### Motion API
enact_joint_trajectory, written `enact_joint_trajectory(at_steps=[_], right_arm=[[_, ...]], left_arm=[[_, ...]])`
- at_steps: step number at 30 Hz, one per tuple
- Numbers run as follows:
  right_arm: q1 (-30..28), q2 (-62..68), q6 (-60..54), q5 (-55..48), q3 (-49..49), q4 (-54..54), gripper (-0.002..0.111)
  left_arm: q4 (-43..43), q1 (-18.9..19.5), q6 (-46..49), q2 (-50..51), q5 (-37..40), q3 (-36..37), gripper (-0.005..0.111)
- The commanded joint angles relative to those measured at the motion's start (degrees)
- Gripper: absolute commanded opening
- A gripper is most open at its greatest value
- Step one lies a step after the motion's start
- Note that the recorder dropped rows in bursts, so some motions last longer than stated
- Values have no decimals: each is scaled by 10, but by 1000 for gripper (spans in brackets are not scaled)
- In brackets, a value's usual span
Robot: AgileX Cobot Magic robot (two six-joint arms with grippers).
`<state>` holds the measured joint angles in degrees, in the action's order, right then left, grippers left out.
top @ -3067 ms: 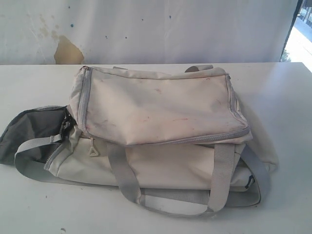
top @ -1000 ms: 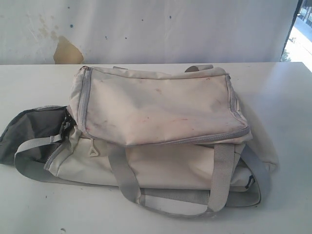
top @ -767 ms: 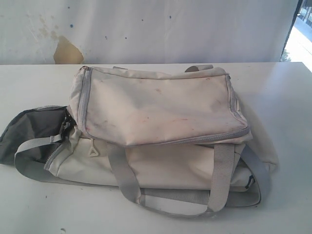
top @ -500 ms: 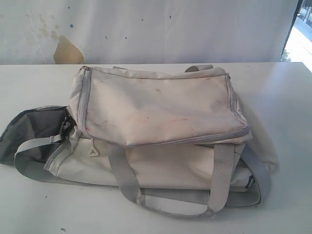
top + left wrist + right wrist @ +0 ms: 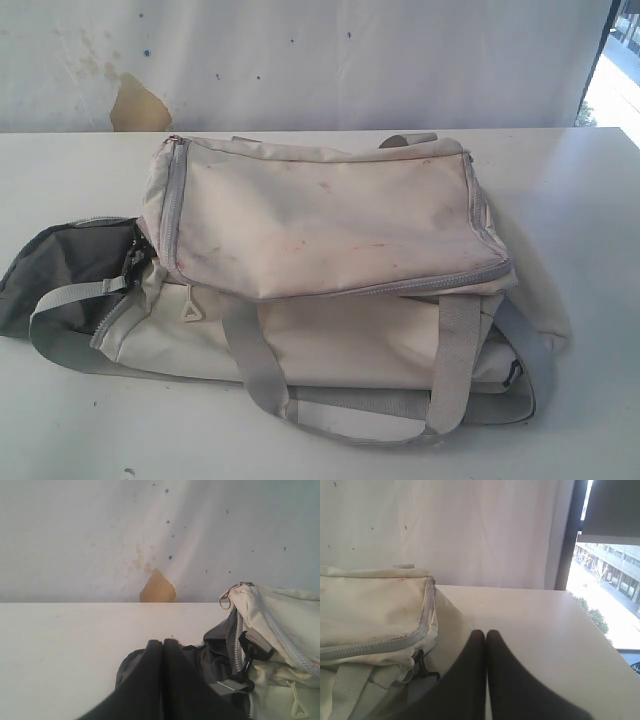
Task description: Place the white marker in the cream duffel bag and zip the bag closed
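Observation:
The cream duffel bag [image 5: 320, 260] lies on the white table, its top flap laid over the body and the grey zipper [image 5: 390, 285] running along the flap's edge. Dark grey lining [image 5: 70, 265] spills out at its left end. No white marker shows in any view. Neither gripper appears in the exterior view. My left gripper [image 5: 163, 642] is shut and empty, hovering near the bag's grey-lined end [image 5: 220, 655]. My right gripper [image 5: 485, 633] is shut and empty beside the bag's other end [image 5: 375, 615].
Grey webbing handles [image 5: 260, 370] and a strap [image 5: 60, 320] trail over the table in front of the bag. The white table [image 5: 590, 200] ends at a stained wall [image 5: 135, 105] behind. A window [image 5: 610, 570] lies beyond the table's right side.

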<state>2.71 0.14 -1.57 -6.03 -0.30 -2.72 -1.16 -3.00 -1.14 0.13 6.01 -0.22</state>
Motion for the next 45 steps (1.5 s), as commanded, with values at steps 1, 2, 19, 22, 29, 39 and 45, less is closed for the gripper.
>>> enact_joint_trajectory(at_steps=[1, 2, 19, 22, 29, 39, 45], right_arm=[[1, -1, 5, -3, 3, 24, 0], [1, -1, 5, -3, 3, 24, 0], [1, -1, 5, -5, 3, 11, 0], [1, -1, 5, -4, 3, 11, 0], [1, -1, 5, -4, 3, 11, 0], [1, -1, 5, -4, 3, 13, 0], [1, -1, 5, -4, 3, 13, 0]], left_arm=[[4, 0, 0, -1, 0, 2, 0], [4, 0, 0, -1, 0, 2, 0], [4, 0, 0, -1, 0, 2, 0], [4, 0, 0, -1, 0, 2, 0], [4, 0, 0, -1, 0, 2, 0], [4, 0, 0, -1, 0, 2, 0], [4, 0, 0, -1, 0, 2, 0]])
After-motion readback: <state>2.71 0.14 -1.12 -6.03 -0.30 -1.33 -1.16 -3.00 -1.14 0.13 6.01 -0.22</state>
